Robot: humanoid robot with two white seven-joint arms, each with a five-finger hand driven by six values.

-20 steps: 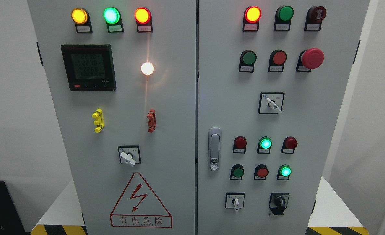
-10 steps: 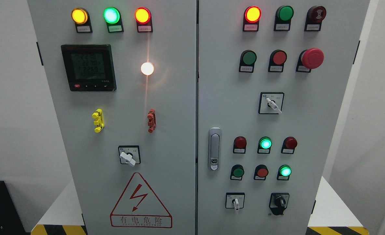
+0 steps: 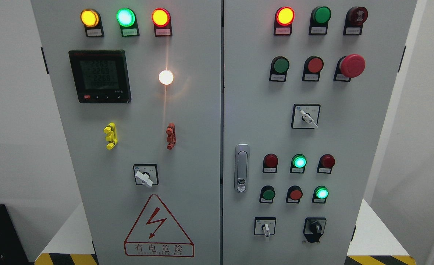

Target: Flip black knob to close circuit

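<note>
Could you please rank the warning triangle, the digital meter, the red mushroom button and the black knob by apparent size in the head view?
1. warning triangle
2. digital meter
3. red mushroom button
4. black knob

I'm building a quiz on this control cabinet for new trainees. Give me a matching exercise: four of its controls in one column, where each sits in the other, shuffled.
Things:
1. black rotary knob
2. red mushroom-head stop button
3. dark digital meter
4. silver door latch

Places:
A. left door, upper left
B. right door, bottom right
C. right door, left edge, mid-height
D. right door, upper right

Pairs: 1-B, 2-D, 3-A, 4-C
</note>
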